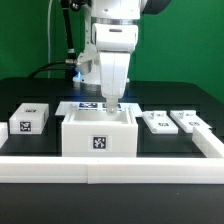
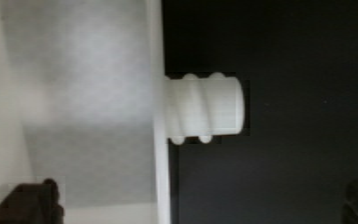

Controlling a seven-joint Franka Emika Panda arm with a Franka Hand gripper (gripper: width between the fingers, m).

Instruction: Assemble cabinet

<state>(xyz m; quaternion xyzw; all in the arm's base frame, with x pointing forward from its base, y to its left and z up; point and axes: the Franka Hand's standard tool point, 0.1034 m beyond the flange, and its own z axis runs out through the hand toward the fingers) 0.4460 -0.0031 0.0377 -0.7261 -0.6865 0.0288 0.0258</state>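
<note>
Two fingers [image 2: 23,204] of the gripper [image 1: 111,104] released, straddling a wall of the cabinet [image 1: 98,138], centre of the exterior view, beside one ribbed knob [image 2: 208,105]. At the exterior view's right, two door panels [image 1: 158,122]; at its left, one tagged block [image 1: 28,120]; along the lower edge, one rail [image 1: 110,168].

My arm [image 1: 112,40] is white, and my gripper [image 1: 110,101] is white with dark fingertips [image 2: 27,200]. The cabinet box [image 1: 75,135] is white with a black-and-white square tag [image 1: 98,142] on its front. The door panels [image 1: 160,122] at the exterior view's right of the box are white with the same kind of tags. The knob [image 2: 208,105] is white. The table [image 1: 30,95] under the box is black. The wall [image 1: 25,30] behind the box is green.
</note>
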